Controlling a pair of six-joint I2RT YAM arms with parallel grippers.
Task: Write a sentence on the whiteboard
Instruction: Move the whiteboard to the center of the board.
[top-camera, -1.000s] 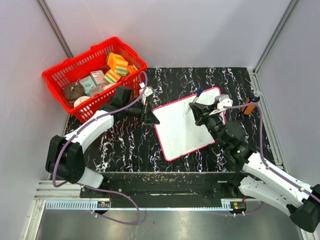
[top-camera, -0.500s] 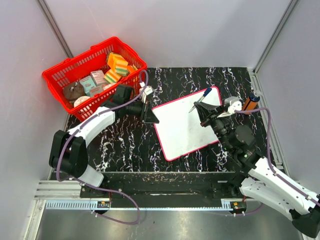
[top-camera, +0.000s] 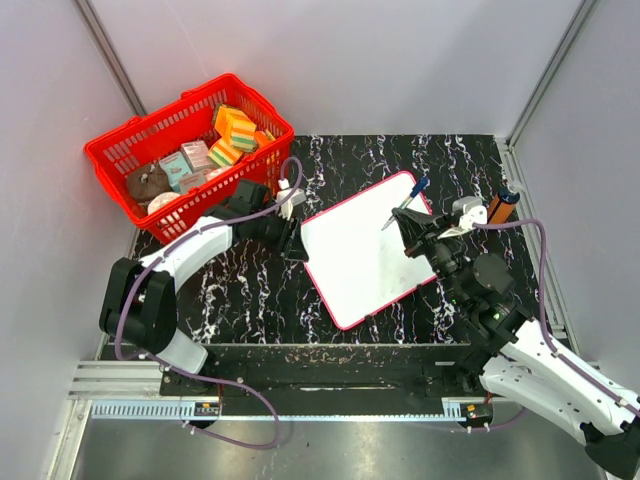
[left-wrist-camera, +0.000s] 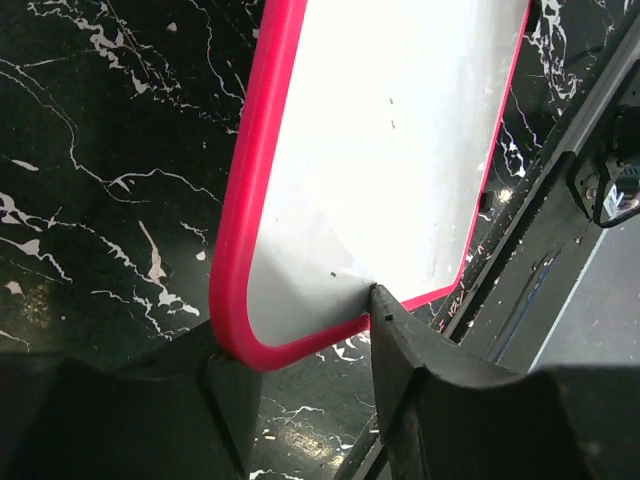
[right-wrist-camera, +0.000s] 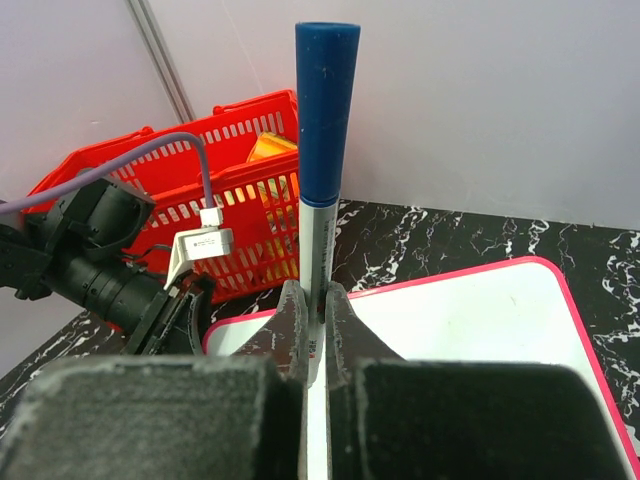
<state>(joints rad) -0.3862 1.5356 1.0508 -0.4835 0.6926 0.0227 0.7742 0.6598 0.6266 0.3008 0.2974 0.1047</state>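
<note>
- The whiteboard (top-camera: 362, 255) has swung and slid toward the red basket (top-camera: 155, 115) over the last second.
- The left gripper (left-wrist-camera: 300, 338) is opening at the board's basket-side corner, with one finger on top and one under the rim.
- The right gripper (right-wrist-camera: 312, 315) has backed off to the board edge far from the basket. It pinches the blue marker (right-wrist-camera: 325, 130), whose tip is over the board; contact unclear.
- The board is blank, no sentence yet. Likely releasing it before writing.

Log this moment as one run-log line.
left gripper: opening at whiteboard corner | right gripper: holds blue marker | board: no writing visible
</note>
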